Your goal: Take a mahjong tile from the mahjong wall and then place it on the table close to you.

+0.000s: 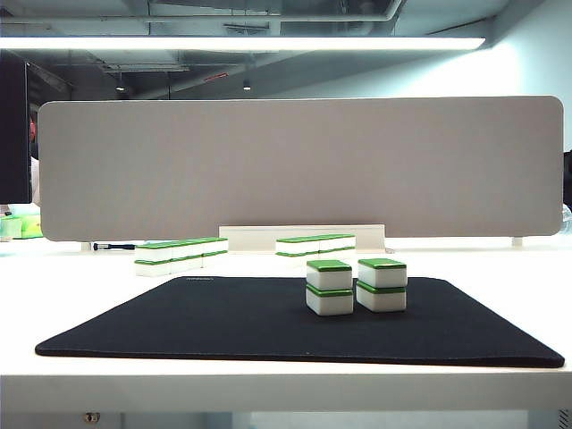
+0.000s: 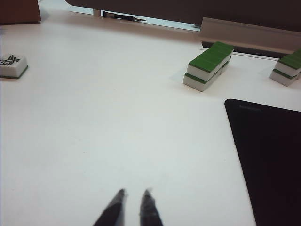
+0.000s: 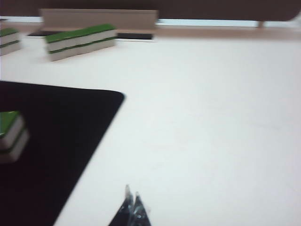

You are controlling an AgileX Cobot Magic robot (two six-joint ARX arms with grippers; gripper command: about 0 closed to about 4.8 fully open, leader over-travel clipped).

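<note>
The mahjong wall (image 1: 181, 254) sits at eleven o'clock beyond the mat (image 1: 223, 322), untouched; left gripper (image 2: 133, 207) nearly closed, right gripper (image 3: 131, 205) pinched shut, both empty, above the table (image 1: 500, 268), the left still and the right moving

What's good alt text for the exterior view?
Two two-high stacks of green-topped tiles stand on a black mat on a white table. Behind them lie two tile rows, the longer mahjong wall and a shorter row, before a grey divider. No grippers appear.
</note>
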